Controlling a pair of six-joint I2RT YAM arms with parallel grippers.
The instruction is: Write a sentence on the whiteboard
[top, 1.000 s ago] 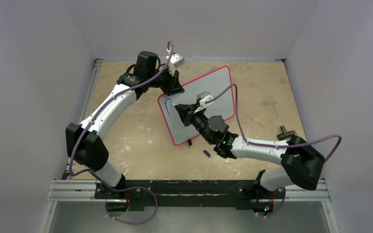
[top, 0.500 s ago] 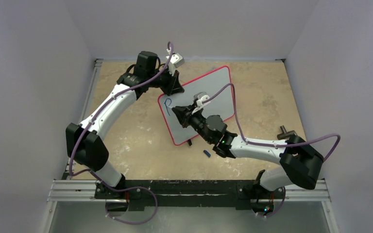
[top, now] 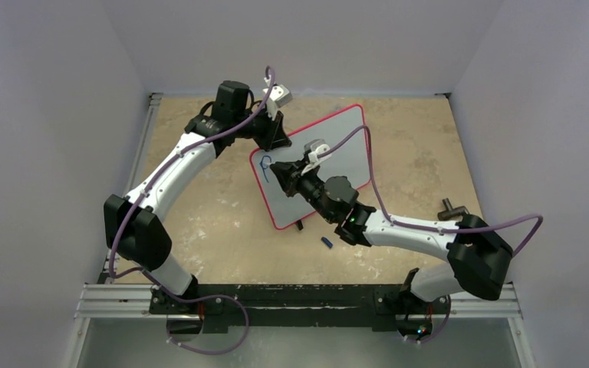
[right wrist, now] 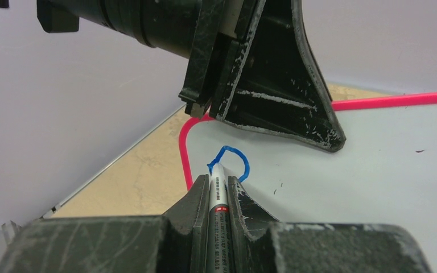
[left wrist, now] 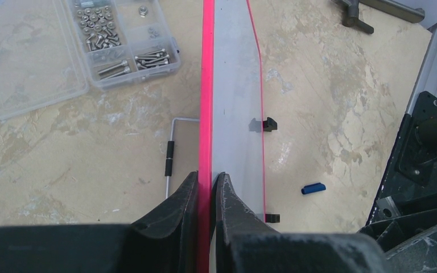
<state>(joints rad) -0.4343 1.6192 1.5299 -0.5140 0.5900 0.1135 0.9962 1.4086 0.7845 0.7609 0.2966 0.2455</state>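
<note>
Gripping the whiteboard (top: 345,134) rim, left gripper (left wrist: 207,176) clenched; right gripper (right wrist: 218,181) grasps marker (right wrist: 217,185) at blue stroke (right wrist: 230,149)

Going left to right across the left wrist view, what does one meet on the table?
First a clear parts box holding screws → bent metal rod with a black sleeve → whiteboard, seen along its red edge → small blue cap → black arm base at the right edge.
</note>
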